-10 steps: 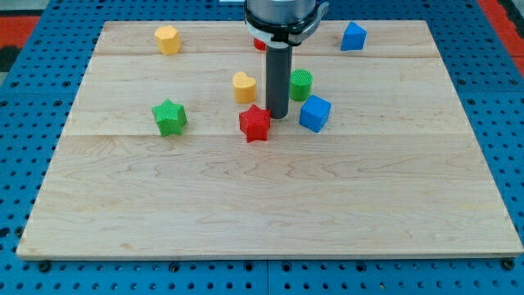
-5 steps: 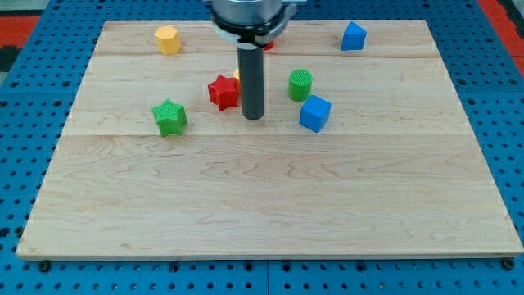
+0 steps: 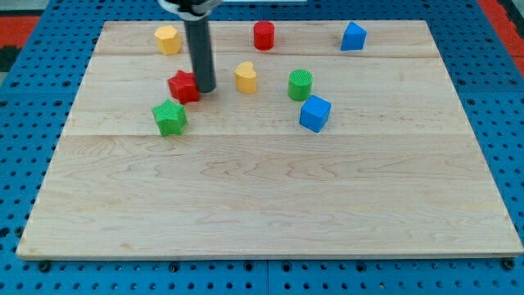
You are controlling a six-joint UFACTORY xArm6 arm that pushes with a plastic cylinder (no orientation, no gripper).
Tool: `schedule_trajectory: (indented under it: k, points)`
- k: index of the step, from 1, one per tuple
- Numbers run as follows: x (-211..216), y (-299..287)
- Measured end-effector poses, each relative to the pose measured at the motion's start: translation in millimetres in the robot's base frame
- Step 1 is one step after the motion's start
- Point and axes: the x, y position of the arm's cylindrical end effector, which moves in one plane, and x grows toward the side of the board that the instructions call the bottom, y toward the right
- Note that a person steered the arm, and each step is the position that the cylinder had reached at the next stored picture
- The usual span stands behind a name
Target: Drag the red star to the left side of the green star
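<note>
The red star (image 3: 182,86) lies on the wooden board (image 3: 262,197), just above and slightly right of the green star (image 3: 169,117). The two stars are close together but I cannot tell if they touch. My tip (image 3: 204,88) rests against the red star's right side. The dark rod rises from there to the view's top edge.
A yellow heart (image 3: 245,77) sits right of my tip. A green cylinder (image 3: 300,84) and a blue cube (image 3: 314,113) lie further right. A yellow block (image 3: 167,38), a red cylinder (image 3: 264,35) and a blue block (image 3: 353,37) stand along the top.
My tip has swept left and up, pushing the red star from the board's middle to just above the green star. The yellow heart and red cylinder are uncovered again.
</note>
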Motion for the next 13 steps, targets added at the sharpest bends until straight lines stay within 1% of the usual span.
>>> schedule_trajectory:
  k: [1,2,3,4,5,6,7,8,10,11,12,13]
  points:
    - [19.3,-71.0]
    - [-3.8,-58.0]
    - [-16.4,-112.0]
    - [-12.4,-163.9]
    - [19.0,-119.6]
    - [20.4,-106.4]
    - [18.2,-97.7]
    - [-9.8,-55.8]
    - [-13.1,-54.8]
    - [21.6,-78.8]
    - [60.6,-74.3]
    - [62.9,-63.2]
